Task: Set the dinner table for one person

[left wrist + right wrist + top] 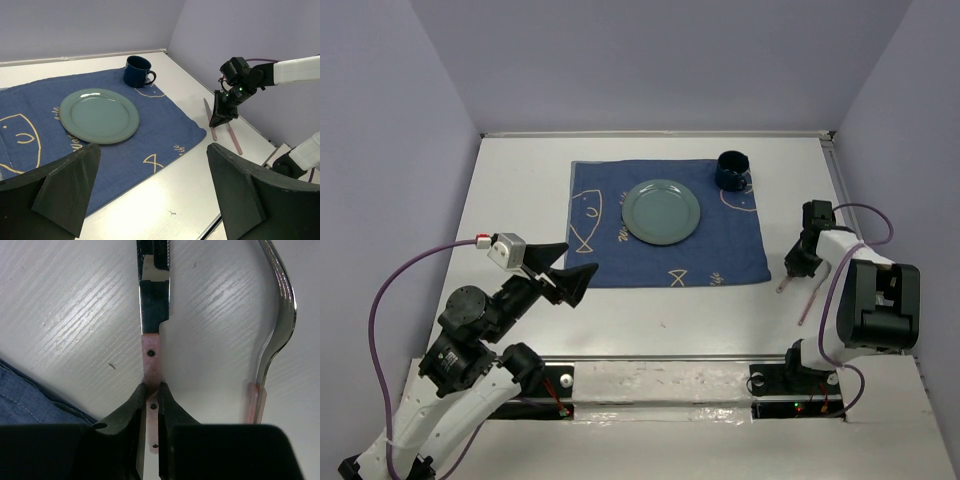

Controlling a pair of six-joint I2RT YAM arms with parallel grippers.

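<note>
The setting is partly laid. The blue fish-patterned cloth (720, 245) lies spread across the middle of the white counter (520, 190). A green plate (661, 211) sits at its centre, and a dark blue mug (732, 169) stands at the cloth's far right corner. The cutlery is not yet in place. The knife (154, 305) and a second utensil (280, 315) with a matching pink handle lie on bare counter just off the cloth's right edge, side by side and apart from each other. The second utensil's head is in view, and its tines show it to be a fork. The right gripper (151, 392) is pinching the knife by its pink handle, fingers pressed against both sides, with the blade pointing away. Whether the knife has left the surface cannot be told. The left gripper (572, 268) hangs above the cloth's near left edge with its fingers spread wide and nothing between them. Judged from this layout, the placemat, plate and cup are done. What seems to be left is bringing the knife to the plate's side, then the other utensil.
</note>
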